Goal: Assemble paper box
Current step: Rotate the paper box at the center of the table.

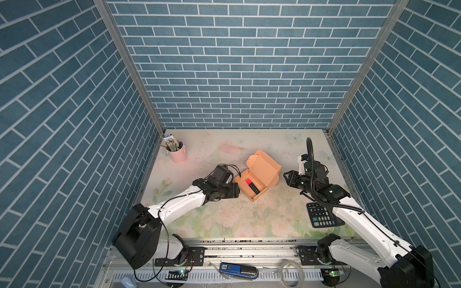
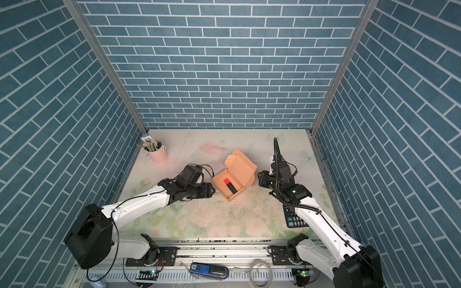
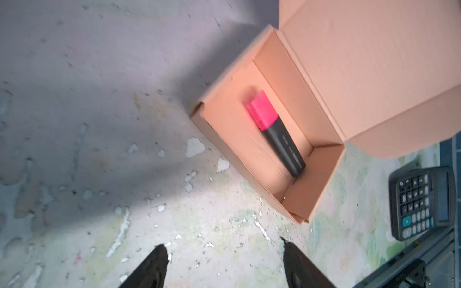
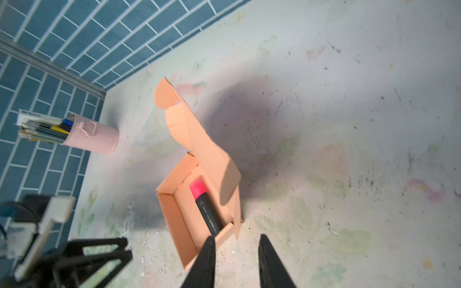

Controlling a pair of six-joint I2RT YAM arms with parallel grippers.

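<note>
Your left gripper has its jaws spread wide with nothing between them. It hovers just off the long wall of the paper box's tray, opposite the lid hinge, not touching it. Your right gripper has its jaws only partly apart, also empty, and sits just beside the box's other side, near the lid's side flap but clear of it.

The box rests on the table between the two grippers. Its tray is folded up and its hinged lid stands raised, leaning back from the tray. A pink-capped marker lies inside along the lid-side wall.

Expect thin, light card that bends at the creases and slides readily on the table, and the marker adds little weight. A hard pinch would likely crush a wall. Take the lid by its free edge near the rounded flaps, and steady a tray wall with the other gripper.

The box is plain. The marker's barrel carries marks too blurred to read. The calculator, well apart from the box on the right arm's side, shows digit and sign keys but no legible brand. The pink pen cup, beyond the box on the left arm's side, holds a printed pack too small to read.
</note>
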